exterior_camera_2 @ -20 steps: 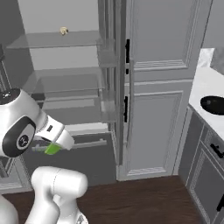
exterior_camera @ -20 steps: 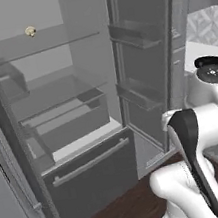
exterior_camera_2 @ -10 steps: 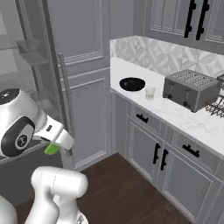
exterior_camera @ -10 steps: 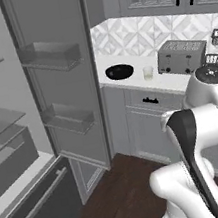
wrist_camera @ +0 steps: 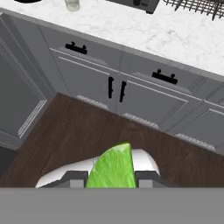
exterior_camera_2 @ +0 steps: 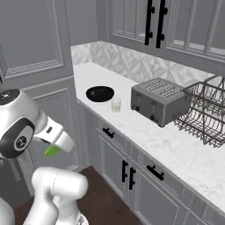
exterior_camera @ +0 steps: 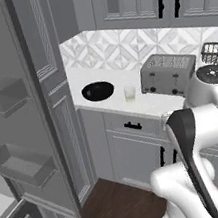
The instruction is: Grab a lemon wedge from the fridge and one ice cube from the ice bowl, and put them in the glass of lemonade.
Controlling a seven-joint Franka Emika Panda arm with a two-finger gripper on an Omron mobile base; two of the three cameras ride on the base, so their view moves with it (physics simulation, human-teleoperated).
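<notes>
My gripper (wrist_camera: 111, 176) is shut on the lemon wedge (wrist_camera: 112, 167), a bright green piece standing between the two fingers. From the right base view the gripper (exterior_camera_2: 54, 148) hangs low by the arm, well short of the counter, with the wedge (exterior_camera_2: 52, 151) under it. On the white counter stand the black ice bowl (exterior_camera: 97, 90) (exterior_camera_2: 100, 93) and, just to its right, the glass of lemonade (exterior_camera: 129, 93) (exterior_camera_2: 116, 104) (wrist_camera: 72, 4). The fridge (exterior_camera: 20, 164) stands open at the left, its door bins showing.
A grey toaster (exterior_camera: 168, 73) (exterior_camera_2: 158, 100) sits right of the glass, and a wire dish rack (exterior_camera_2: 205, 115) beyond it. Grey lower cabinets with black handles (wrist_camera: 116, 89) run under the counter. Dark wood floor (wrist_camera: 65, 140) lies between me and the cabinets.
The whole picture has swung from the open fridge interior to the counter, so the base has turned right. The wedge stays gripped the same way.
</notes>
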